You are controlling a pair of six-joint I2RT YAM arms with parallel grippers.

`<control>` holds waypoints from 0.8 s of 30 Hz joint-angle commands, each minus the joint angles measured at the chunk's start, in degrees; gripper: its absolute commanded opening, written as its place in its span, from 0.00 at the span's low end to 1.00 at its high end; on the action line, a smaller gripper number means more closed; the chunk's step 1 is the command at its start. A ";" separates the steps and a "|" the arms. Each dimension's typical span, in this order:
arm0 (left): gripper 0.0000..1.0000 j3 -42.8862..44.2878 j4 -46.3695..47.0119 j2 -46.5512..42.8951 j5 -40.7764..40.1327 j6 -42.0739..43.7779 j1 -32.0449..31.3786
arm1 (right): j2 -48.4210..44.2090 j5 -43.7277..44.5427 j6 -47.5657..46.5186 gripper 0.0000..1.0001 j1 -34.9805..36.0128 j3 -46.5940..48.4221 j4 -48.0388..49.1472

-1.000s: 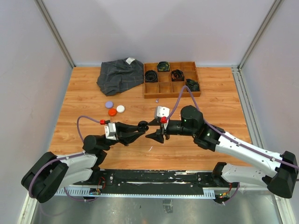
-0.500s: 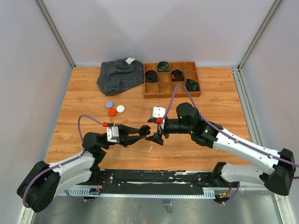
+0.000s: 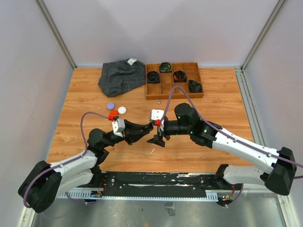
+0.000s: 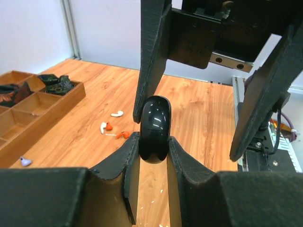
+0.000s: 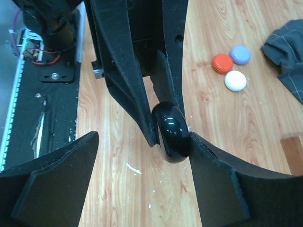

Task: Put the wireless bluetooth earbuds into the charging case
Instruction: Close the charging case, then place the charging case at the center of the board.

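A glossy black charging case [image 4: 154,130] is held above the table, with my left gripper [image 4: 152,142] shut on its lower edge. In the right wrist view the same case [image 5: 171,132] sits between the spread fingers of my right gripper [image 5: 142,142], which is open. One right finger [image 5: 222,175] lies against the case and the other stands well apart. Both grippers meet over the table's middle [image 3: 151,127]. Small earbuds lie on the wood: a white one [image 4: 117,113], an orange-and-white one [image 4: 105,126], an orange one [image 4: 123,135] and a purple one [image 4: 26,161].
Orange [image 5: 222,63], purple [image 5: 240,54] and white [image 5: 235,80] round pucks lie behind the left arm. A wooden compartment tray [image 3: 156,94] with coiled belts stands at the back. A grey cloth [image 3: 122,75] lies beside it.
My left gripper has held the black case roughly in place. My right gripper has opened wider, so the case now sits between its fingers.
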 commanded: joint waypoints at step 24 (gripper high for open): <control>0.08 15.75 -46.50 16.61 -16.69 -31.48 -3.89 | -9.60 47.73 13.34 0.83 -0.24 -20.33 15.67</control>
